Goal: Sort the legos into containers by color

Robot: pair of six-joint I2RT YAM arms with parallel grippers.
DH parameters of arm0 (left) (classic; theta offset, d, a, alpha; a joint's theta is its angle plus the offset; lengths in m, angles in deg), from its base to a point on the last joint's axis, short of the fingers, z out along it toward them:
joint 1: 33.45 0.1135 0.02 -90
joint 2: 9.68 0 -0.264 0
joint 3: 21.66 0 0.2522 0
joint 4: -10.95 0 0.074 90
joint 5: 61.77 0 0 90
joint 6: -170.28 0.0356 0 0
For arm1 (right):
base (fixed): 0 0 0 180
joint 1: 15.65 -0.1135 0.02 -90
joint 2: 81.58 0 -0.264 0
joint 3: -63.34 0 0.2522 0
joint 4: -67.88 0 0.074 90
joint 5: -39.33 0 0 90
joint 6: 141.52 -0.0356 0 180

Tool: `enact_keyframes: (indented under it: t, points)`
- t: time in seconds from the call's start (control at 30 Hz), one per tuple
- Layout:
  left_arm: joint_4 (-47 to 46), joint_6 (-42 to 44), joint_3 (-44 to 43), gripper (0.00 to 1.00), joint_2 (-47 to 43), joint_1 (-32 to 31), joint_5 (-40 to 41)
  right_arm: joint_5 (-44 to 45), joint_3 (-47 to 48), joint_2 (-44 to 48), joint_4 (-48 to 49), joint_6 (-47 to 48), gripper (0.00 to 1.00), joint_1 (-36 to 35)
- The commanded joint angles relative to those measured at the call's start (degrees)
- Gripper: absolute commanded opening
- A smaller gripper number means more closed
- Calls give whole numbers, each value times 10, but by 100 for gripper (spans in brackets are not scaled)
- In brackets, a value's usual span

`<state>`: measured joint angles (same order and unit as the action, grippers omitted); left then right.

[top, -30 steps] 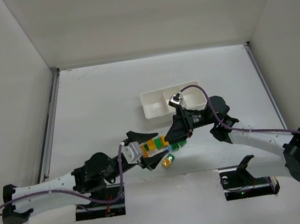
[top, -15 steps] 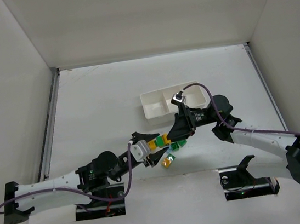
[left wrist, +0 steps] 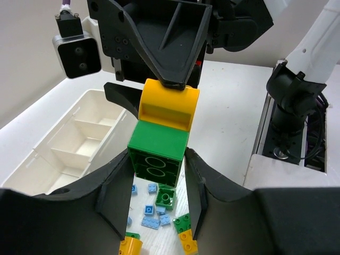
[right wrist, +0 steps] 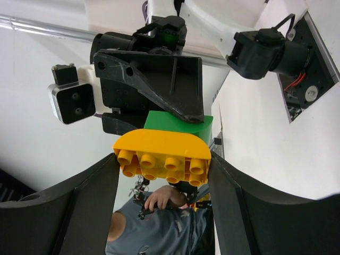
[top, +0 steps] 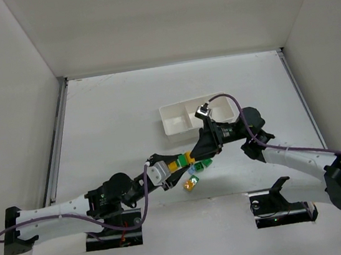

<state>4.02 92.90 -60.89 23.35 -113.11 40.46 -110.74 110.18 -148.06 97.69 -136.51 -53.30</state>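
Note:
A big green lego [left wrist: 159, 149] joined to a big yellow lego [left wrist: 167, 103] hangs in the air between both arms. My left gripper [left wrist: 156, 171] is shut on the green one, its fingers pressed against both sides. My right gripper [right wrist: 162, 159] is shut on the yellow lego [right wrist: 162, 151], with the green lego [right wrist: 180, 123] behind it. In the top view the pair [top: 181, 160] hangs between the left gripper [top: 173, 165] and the right gripper [top: 191, 156]. The white tray of containers [top: 172, 119] lies just beyond; its compartments [left wrist: 69, 151] look bare.
Under the held pair, loose legos lie on the table: several small blue ones [left wrist: 149, 218], a green one [left wrist: 166, 197], a green-and-yellow piece [left wrist: 186, 236] and a yellow one [top: 191, 184]. White walls enclose the table on three sides.
My left gripper's jaws have narrowed onto the green lego, and the left arm has edged right toward the right gripper. The right gripper has barely moved.

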Motion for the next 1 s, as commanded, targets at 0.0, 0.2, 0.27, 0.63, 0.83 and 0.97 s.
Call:
enact_keyframes:
  t: [0.0, 0.2, 0.27, 0.63, 0.83, 0.97]
  points:
    - [-16, 6, -24, 24, -6, -17, -12, 7, 16, -6, 17, 10, 38, 22]
    - [-12, 8, -27, 15, 0, -36, -12, 17, 15, -21, 17, 10, 37, 32]
    - [-12, 8, -25, 13, -1, -36, -5, 22, 15, -23, 20, 9, 36, 43]
    - [-52, -27, 17, 6, -46, 27, 51, 36, 17, -22, 20, 12, 36, 108]
    - [-66, -53, 12, 9, -10, 76, 36, 82, 22, -47, 6, 49, 37, 130]
    - [-89, -93, 7, 11, 36, 118, 51, 117, 42, -72, -16, 90, 37, 162]
